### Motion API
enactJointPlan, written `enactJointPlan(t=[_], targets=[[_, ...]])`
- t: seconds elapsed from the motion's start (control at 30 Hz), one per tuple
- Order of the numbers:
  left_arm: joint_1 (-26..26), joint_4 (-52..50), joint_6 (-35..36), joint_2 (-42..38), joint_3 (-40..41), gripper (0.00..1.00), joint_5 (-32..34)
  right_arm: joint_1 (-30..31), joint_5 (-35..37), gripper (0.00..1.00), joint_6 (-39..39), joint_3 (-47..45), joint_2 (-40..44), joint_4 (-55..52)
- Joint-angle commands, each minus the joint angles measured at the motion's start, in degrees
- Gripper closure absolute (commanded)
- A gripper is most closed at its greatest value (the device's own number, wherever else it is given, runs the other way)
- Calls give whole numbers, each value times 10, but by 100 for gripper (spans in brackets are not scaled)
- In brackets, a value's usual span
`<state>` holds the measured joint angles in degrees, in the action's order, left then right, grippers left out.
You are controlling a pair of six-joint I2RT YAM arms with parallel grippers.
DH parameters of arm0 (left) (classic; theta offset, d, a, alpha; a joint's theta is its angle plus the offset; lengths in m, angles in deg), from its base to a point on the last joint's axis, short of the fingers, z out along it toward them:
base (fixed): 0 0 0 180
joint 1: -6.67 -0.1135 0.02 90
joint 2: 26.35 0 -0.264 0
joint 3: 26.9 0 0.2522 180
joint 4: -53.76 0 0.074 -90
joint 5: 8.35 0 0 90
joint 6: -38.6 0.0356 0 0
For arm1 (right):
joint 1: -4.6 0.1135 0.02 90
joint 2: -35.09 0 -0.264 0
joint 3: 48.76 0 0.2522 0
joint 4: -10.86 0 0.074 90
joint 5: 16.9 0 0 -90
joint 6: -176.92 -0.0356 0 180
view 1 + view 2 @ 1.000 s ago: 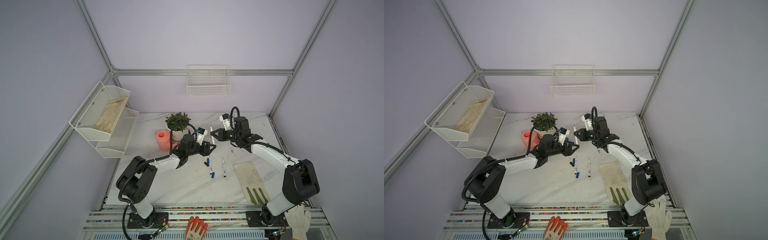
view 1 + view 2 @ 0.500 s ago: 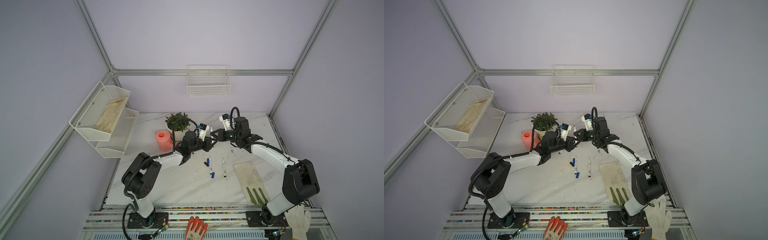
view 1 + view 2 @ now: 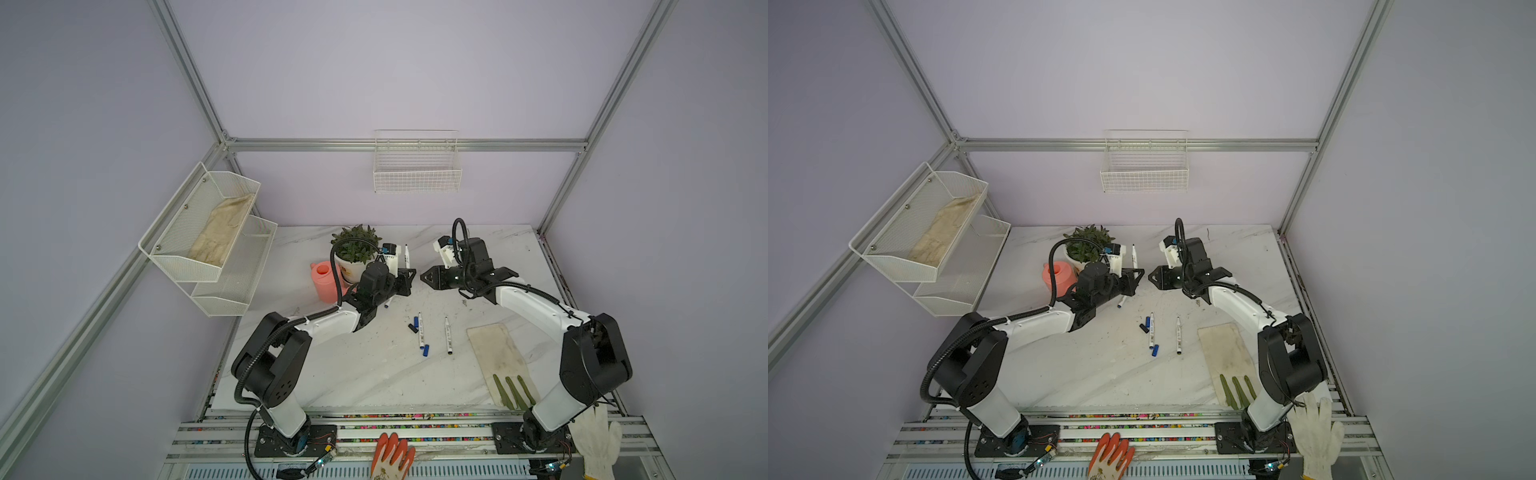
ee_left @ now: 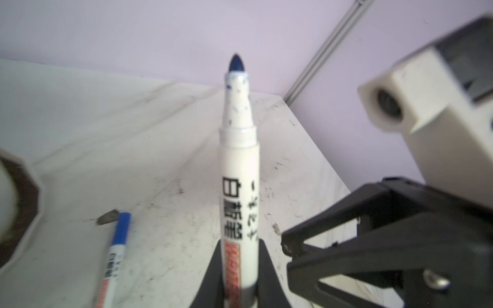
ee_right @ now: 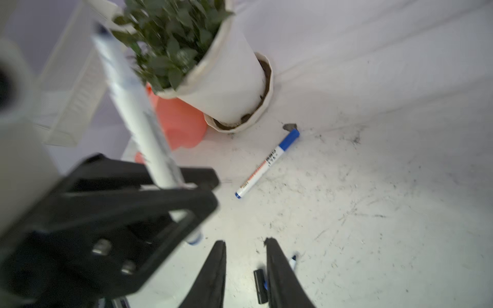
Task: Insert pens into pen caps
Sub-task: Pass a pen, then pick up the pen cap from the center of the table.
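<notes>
– While the left gripper [image 4: 241, 242] is clamped on a pen [image 4: 239, 165], which way does that pen point?
– Its bare blue tip rises clear of the fingers [image 4: 213, 280]. In both top views the barrel stands almost upright, leaning toward 12 o'clock.
– And the right gripper [image 5: 244, 242]?
– Narrowly parted, holding nothing; only the table [image 3: 374, 374] and loose caps show through the gap. It faces the left gripper from 3 o'clock, near it but apart.
– Where are the other pens?
– One capped pen [image 5: 266, 162] lies flat at the left gripper's 7 o'clock, partly under that arm in the top views and near the plant pot [image 5: 229, 88]. At 5 o'clock, near the table's middle, two more lie roughly parallel and apart: a blue-ended pen [image 3: 420, 332] and, at its 3 o'clock, a dark-ended pen [image 3: 447, 336].
– The loose caps?
– A blue cap [image 3: 416, 321] and a black cap [image 3: 412, 328] sit together at the blue-ended pen's 10 o'clock, just beside its barrel. A second blue cap [image 3: 425, 350] lies by that pen's 6 o'clock end; whether it touches, I cannot tell.
– Anything further out?
– A pink watering can [image 3: 325, 282] stands at the pot's 8 o'clock.
</notes>
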<state>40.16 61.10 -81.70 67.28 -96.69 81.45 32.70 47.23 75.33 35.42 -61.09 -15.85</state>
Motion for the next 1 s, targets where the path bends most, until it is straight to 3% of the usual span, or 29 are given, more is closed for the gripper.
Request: enactJointPlan(t=[0.0,0.2,0.97], targets=[[-2,-39,-28,-43,37,100,142,45,62,71,57,8,-42,-118],[-2,-44,-11,-62,51,100,162,88,96,73,69,20,-98,-150],[-2,-38,-7,-63,62,100,157,93,136,73,64,57,-163,-167]])
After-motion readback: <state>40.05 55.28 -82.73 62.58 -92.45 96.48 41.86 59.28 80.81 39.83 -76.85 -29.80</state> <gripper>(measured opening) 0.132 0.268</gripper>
